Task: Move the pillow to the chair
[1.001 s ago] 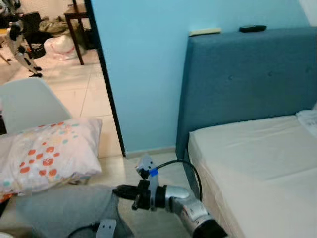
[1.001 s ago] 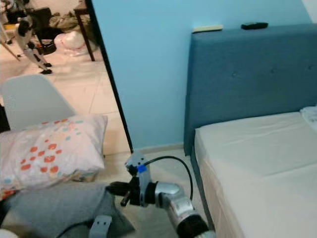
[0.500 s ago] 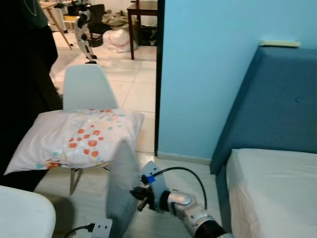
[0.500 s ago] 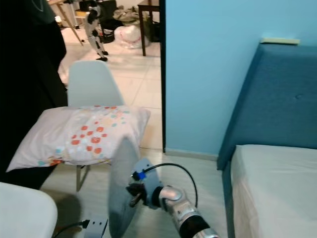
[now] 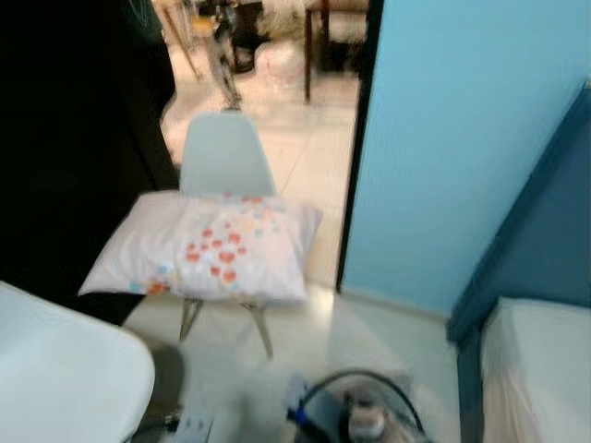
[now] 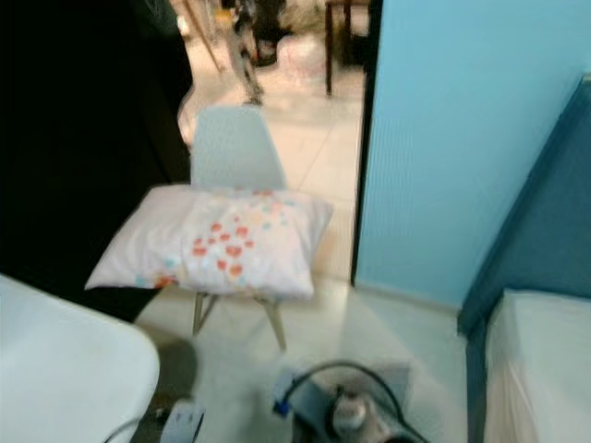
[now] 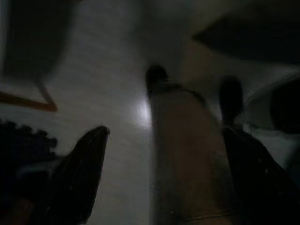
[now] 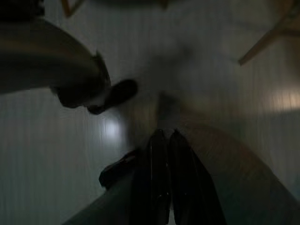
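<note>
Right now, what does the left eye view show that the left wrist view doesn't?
Left eye view alone: the pillow lying on the white chair, beside a blue wall, with a bed at the far right. Left wrist view alone: the left gripper with its fingers spread wide, aimed down in dim light. Both share the pale tiled floor.

Blue wall, seemingly pale tiled floor.

Head views bright but smeared with motion blur; daylight floods the far room. Wrist views dim and murky, glare spots on floor.
</note>
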Controlling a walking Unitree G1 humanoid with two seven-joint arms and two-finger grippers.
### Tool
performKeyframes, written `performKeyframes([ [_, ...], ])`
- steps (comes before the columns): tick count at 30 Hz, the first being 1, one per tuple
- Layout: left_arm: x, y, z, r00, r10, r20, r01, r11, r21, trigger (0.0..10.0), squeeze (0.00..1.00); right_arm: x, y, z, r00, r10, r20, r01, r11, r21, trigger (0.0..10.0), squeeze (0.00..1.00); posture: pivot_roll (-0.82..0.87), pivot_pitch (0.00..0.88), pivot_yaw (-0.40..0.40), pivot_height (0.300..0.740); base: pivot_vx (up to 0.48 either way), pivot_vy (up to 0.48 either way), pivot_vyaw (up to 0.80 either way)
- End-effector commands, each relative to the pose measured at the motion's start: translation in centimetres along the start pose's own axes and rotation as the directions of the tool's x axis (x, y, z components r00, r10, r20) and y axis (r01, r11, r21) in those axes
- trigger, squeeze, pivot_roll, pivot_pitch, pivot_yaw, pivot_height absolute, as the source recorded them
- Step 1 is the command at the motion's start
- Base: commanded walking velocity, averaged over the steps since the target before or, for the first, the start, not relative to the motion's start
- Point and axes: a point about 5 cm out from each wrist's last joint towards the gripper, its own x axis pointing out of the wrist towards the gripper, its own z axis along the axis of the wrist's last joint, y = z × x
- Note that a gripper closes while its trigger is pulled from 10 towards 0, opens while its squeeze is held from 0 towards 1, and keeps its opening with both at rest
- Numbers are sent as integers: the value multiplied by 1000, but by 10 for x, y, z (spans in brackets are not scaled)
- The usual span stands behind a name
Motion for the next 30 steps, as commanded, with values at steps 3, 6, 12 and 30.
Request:
performKeyframes([
  [3,-1,2,-8,999,2,-38,-1,1000,11,10000,0,4,5,5,1000,13,21,-13,1000,5,10000,0,-147,69,3,740,0,0,769],
  [6,-1,2,-8,999,1,-38,-1,1000,12,10000,0,4,5,5,1000,10,19,-10,1000,0,10000,0,-148,69,4,740,0,0,769],
  [12,-1,1,-8,999,-4,-40,5,1000,23,10000,0,4,-1,19,995,-21,93,18,999,33,10000,0,-149,66,6,740,0,0,769],
  [30,-1,3,-5,1000,-3,-31,3,1000,17,10000,0,0,-25,53,958,-160,239,136,984,115,10000,0,-146,51,-2,740,0,0,769],
])
